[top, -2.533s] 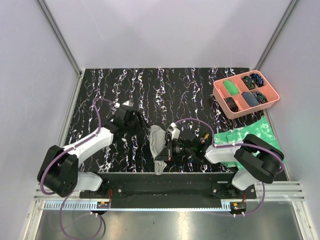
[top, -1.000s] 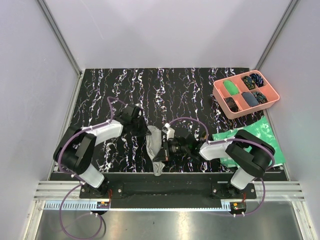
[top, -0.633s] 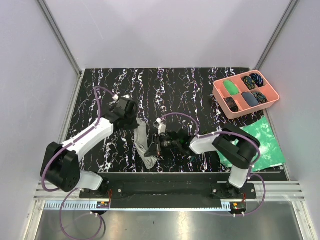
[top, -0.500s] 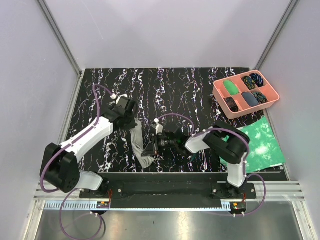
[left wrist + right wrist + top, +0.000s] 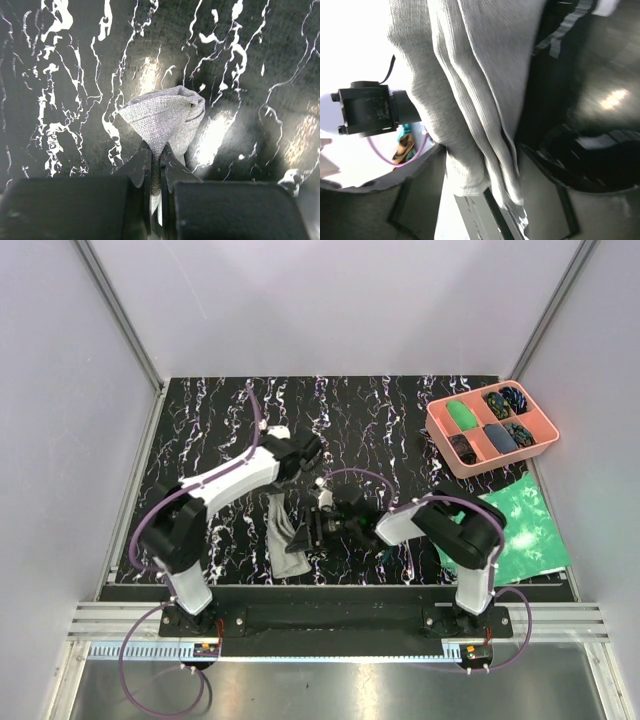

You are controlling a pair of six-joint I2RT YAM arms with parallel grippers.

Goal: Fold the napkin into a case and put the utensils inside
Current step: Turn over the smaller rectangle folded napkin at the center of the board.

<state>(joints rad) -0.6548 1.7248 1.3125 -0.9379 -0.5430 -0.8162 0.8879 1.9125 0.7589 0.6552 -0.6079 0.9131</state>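
Note:
The napkin is a bunched, narrow strip of plain grey cloth near the table's front centre. My left gripper is at its far end. In the left wrist view that gripper is shut on a pinched fold of the napkin, which bulges beyond the fingertips. My right gripper is at the strip's right side. In the right wrist view this gripper is open, with the napkin's folds hanging loose between the fingers. No utensils show.
A pink compartmented tray with small items stands at the back right. A green-and-white mottled sheet lies at the right edge, partly under the right arm. The black base rail runs along the front.
The right gripper has opened and let go of the napkin. The left gripper has closed on the cloth's far end. The strip now lies further left than earlier.

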